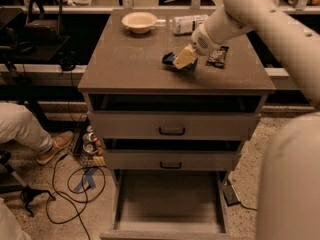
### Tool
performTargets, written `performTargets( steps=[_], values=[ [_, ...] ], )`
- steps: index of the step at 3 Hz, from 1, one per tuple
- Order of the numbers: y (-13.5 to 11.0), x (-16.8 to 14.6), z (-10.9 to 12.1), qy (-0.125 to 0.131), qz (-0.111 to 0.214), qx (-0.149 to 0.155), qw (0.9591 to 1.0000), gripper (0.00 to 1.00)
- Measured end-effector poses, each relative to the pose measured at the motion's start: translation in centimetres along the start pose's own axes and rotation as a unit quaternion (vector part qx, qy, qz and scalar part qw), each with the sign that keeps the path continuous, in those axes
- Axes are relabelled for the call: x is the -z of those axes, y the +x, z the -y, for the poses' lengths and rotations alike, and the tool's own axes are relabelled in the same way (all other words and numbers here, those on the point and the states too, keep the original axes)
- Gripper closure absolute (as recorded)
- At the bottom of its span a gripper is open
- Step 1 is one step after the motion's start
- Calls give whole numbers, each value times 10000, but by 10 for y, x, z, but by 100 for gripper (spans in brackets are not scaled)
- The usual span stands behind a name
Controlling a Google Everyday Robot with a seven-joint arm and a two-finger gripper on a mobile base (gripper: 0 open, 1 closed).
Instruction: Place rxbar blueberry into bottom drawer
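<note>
One gripper (184, 59) at rxbar blueberry (168, 59) just above cabinet top (125, 59), apparently for pickup, closed on it; bottom drawer (170, 201) open to receive.

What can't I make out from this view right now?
- rxbar blueberry: camera view, mostly covered by the gripper holding it just above the cabinet top; lettering too small.
- bottom drawer: camera view, front face cut off by the lower edge.
- top drawer: camera view, inside in dark shadow.
</note>
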State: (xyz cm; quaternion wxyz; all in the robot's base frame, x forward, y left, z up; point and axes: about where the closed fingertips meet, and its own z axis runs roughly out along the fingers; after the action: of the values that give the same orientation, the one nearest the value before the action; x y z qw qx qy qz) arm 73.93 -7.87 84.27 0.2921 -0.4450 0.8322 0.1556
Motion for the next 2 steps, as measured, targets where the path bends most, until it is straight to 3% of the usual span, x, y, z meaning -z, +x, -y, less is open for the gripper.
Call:
performTargets(
  steps=[1, 2],
  values=[
    [16, 53, -13, 462, 358, -291, 9979, 100],
    [42, 119, -31, 888, 663, -531, 9924, 100]
  ],
)
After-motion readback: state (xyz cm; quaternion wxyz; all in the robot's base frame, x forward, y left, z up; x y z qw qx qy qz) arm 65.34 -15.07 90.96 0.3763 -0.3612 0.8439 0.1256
